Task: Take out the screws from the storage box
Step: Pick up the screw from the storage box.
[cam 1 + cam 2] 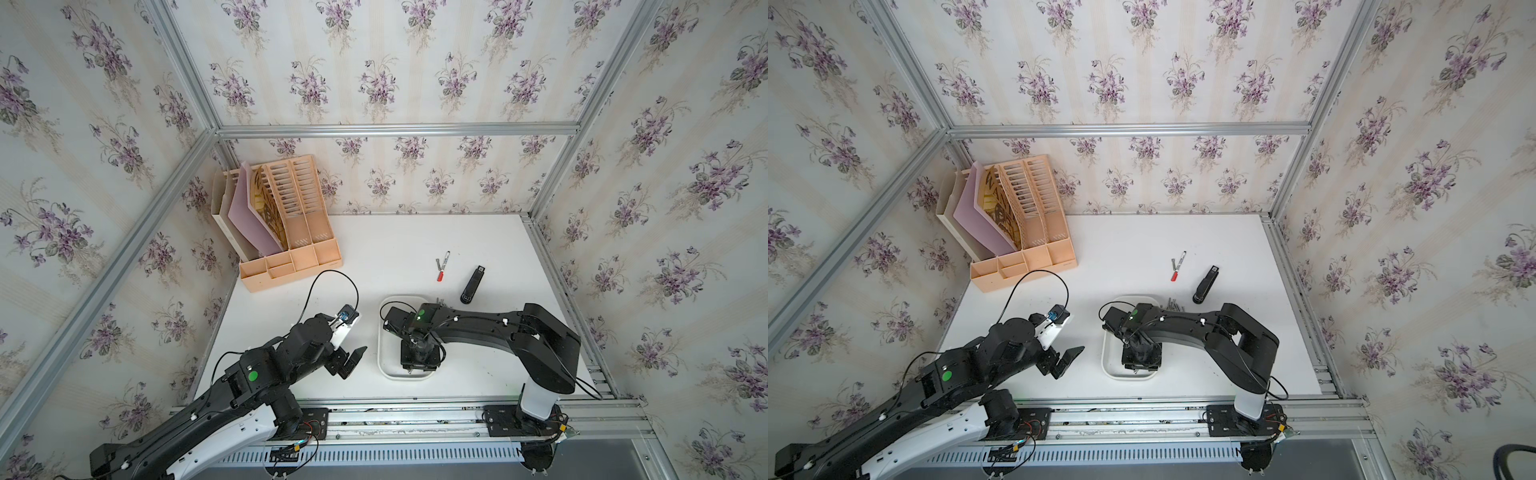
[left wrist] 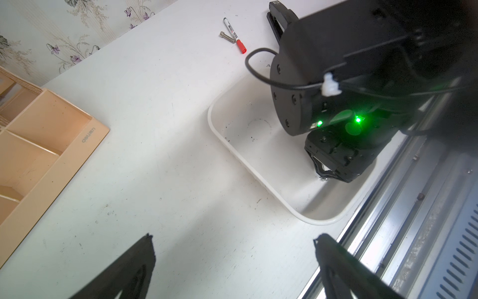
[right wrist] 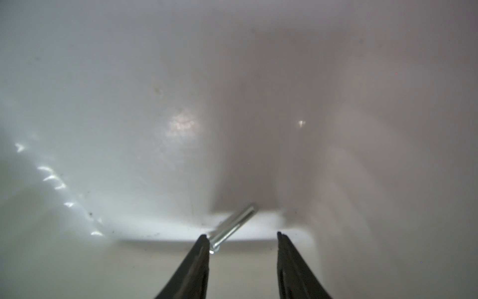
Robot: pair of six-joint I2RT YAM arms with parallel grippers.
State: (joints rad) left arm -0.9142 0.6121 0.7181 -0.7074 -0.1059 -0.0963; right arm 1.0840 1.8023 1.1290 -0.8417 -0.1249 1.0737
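Note:
The white storage box point(image 1: 384, 361) point(image 1: 1106, 365) point(image 2: 214, 124) lies near the table's front edge. My right gripper point(image 3: 242, 235) reaches down inside it and stands open. One silver screw point(image 3: 232, 227) lies on the box floor, its head touching one fingertip point(image 3: 203, 248), with nothing gripped. A small pile of screws point(image 1: 440, 301) point(image 1: 1175, 305) lies on the table just past the box's far right corner. A single screw point(image 1: 437, 264) point(image 2: 227, 36) lies beside the marker. My left gripper point(image 2: 234, 236) point(image 1: 353, 361) hovers open and empty over the table, left of the box.
A peach file organizer point(image 1: 286, 232) point(image 2: 51, 145) stands at the back left. A red-and-white marker point(image 1: 443, 266) and a black stapler point(image 1: 473, 284) lie behind the box. An aluminium rail point(image 1: 415, 415) runs along the front edge.

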